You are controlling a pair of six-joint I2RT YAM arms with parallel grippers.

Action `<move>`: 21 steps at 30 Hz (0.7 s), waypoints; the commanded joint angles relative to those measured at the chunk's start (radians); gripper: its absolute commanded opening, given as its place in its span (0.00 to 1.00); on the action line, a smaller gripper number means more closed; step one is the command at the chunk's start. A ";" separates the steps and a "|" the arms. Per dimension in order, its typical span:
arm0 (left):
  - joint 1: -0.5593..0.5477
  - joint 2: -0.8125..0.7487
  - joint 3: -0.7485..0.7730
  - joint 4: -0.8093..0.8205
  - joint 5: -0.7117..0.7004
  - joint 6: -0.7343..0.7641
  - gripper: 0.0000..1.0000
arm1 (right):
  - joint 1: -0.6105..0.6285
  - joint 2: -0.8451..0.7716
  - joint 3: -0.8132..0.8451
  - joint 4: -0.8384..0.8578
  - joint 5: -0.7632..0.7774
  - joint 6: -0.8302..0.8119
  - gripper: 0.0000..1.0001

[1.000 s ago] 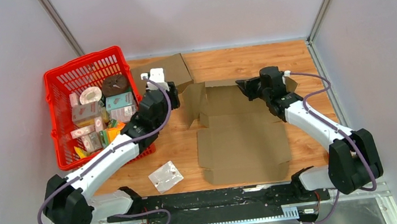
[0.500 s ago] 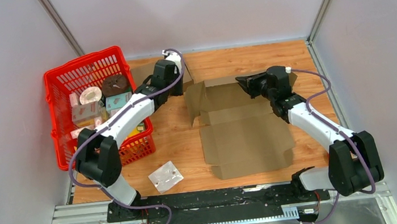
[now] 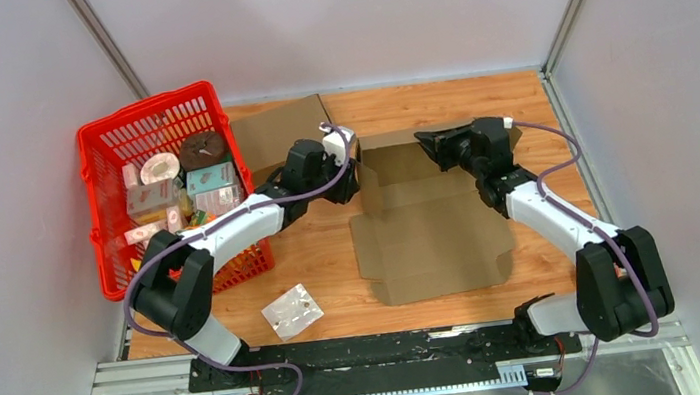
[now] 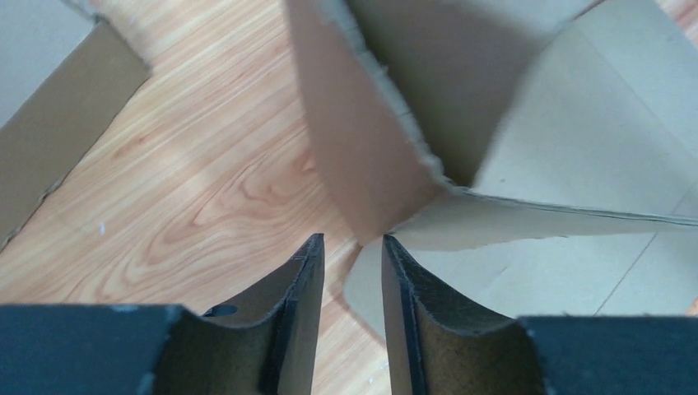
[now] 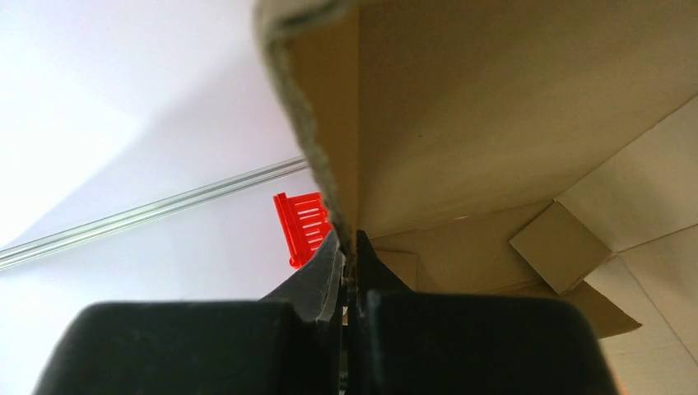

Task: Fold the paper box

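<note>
While the paper box [image 3: 432,238] lies mostly flat on the wooden surface [image 3: 322,251] between the two arms, its far end is partly raised: the back wall stands up, and the left side flap [image 4: 362,164] leans upright at the corner beside it. The right fingers [image 5: 323,276] are closed tight on the top edge of that back wall, near its middle, with the cardboard pinched between them. The left fingers [image 4: 300,329] stand slightly apart, leaving a narrow gap. The lower corner of the raised left flap sits just beyond their tips, and nothing is clamped between them; whether a tip touches the flap I cannot tell. At the left edge of the surface sits a red basket [image 3: 155,116] filled with small packages, and the left arm reaches past its near corner. A flat cardboard sheet [image 3: 277,131] lies behind that arm, just beside the basket. A clear plastic packet [image 3: 293,311] lies near the front, apart from the box's left side.
</note>
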 commanded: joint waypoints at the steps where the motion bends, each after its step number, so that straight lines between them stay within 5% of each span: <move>1: -0.039 -0.033 -0.001 0.134 -0.051 0.041 0.41 | -0.006 -0.018 -0.025 0.075 -0.017 -0.012 0.01; 21: -0.091 -0.033 -0.194 0.484 -0.083 -0.008 0.51 | -0.001 -0.025 -0.107 0.065 0.012 -0.258 0.02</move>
